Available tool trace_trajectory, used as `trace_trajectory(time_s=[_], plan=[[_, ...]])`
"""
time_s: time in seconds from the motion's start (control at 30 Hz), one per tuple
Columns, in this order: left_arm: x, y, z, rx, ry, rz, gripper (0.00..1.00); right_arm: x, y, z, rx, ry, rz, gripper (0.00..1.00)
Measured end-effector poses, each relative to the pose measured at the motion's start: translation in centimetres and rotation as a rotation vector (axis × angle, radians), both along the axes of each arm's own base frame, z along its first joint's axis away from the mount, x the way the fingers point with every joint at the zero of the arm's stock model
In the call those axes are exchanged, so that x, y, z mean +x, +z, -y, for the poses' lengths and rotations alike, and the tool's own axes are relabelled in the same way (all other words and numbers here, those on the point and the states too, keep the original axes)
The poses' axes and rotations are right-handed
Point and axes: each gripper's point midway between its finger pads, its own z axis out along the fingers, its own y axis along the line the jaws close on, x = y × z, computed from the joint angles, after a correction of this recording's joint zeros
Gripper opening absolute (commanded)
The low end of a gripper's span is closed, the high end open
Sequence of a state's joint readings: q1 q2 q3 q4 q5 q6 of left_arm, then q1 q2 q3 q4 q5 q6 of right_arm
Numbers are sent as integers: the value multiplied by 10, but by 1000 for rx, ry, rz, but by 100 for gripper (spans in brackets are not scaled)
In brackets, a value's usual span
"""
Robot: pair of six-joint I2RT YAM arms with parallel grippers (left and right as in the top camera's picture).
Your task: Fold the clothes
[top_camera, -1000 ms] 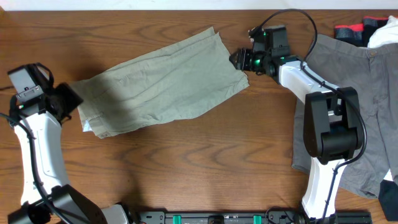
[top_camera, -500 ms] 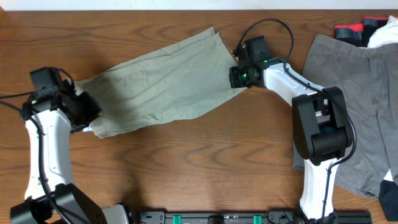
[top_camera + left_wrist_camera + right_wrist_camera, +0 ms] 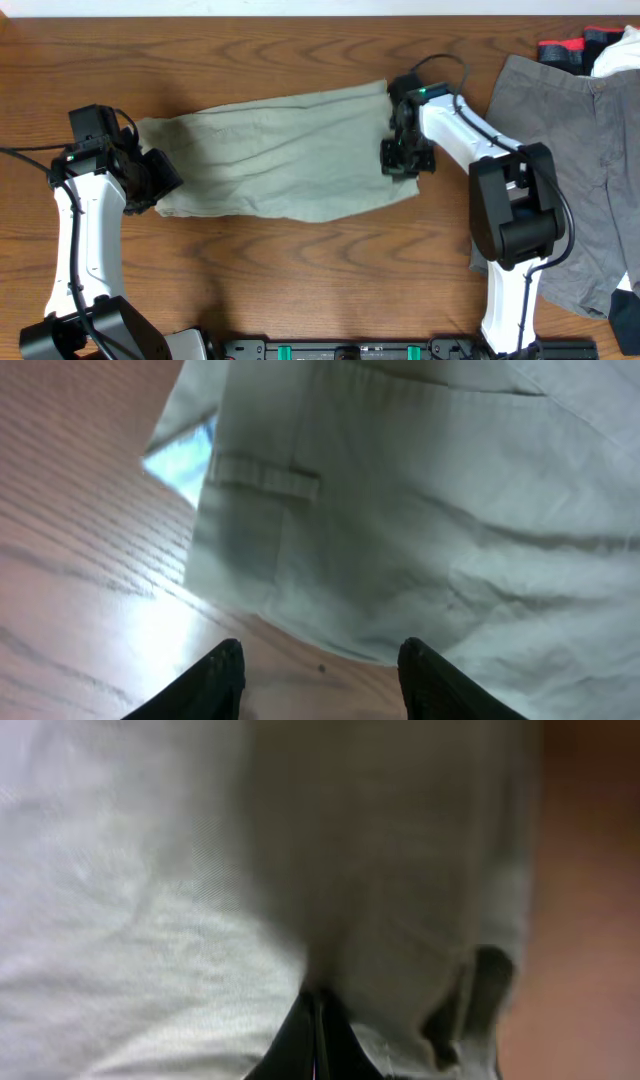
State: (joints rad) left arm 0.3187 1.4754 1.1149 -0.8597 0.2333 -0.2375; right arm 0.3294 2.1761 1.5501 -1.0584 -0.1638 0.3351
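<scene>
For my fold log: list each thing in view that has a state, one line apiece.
khaki shorts: laid out flat on the table, waistband end at the left, opposite end pinched.
grey shorts: spread out unfolded at the right side, no fingers on them.
left fingers: open, at the waistband edge, holding nothing.
right fingers: shut on khaki shorts.
</scene>
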Motion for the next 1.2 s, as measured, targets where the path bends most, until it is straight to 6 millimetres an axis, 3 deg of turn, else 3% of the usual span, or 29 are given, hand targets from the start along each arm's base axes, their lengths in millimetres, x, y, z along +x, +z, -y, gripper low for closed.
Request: trace_trajectory(time_s=[0.17,0.33,0.47,0.57,0.6,0.7,0.87,1.17,1.2], plan=[[-6,-3,2,-7,-4,-23,25,-5,3,-18,23,115,55,6],[-9,-22,3,-5,-9,-34,20,7,15,-34,74,171,160,15],[-2,-41,0,13,-8,17,19,22,48,-41,116,180,279,15],[6,-55,-3,33,-7,74,11,41,75,-50,160,183,400,16],[5,-61,-3,39,0,77,7,48,80,-53,174,183,436,17],[-13,-81,-8,69,34,11,6,67,85,-61,200,184,518,17],[-41,-105,-16,121,91,-102,6,95,78,-73,229,190,612,16],[-36,-104,-25,165,122,-83,6,149,8,-73,235,170,720,13],[-36,-104,-25,169,123,-82,6,158,11,-68,225,156,742,13]])
